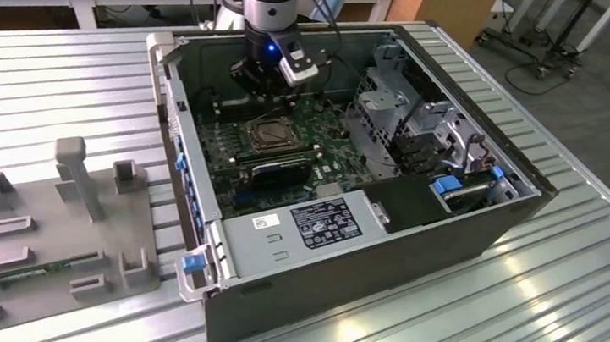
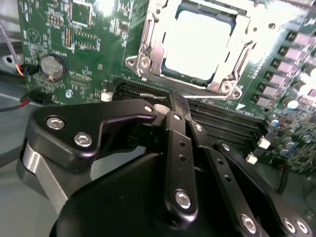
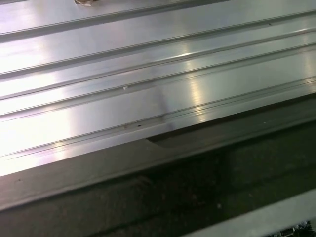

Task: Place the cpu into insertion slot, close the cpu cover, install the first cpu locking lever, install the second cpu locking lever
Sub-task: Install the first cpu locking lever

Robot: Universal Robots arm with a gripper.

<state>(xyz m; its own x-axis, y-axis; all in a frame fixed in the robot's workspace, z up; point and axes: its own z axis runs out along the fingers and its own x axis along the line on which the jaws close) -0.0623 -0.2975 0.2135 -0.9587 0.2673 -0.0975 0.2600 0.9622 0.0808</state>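
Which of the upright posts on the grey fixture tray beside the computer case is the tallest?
The narrow post near the far edge of the grey fixture tray; it rises well above the short blocks around it.

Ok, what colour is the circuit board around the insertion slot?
Green. The circuit board shows best in the second wrist view.

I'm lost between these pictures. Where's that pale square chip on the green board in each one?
Exterior view: the chip sits mid-board inside the open computer case.
Second wrist view: the chip is close up, framed in shiny metal.
First wrist view: faces the ribbed metal table.
Shared landmark: the green board around the chip, exterior and second wrist views.
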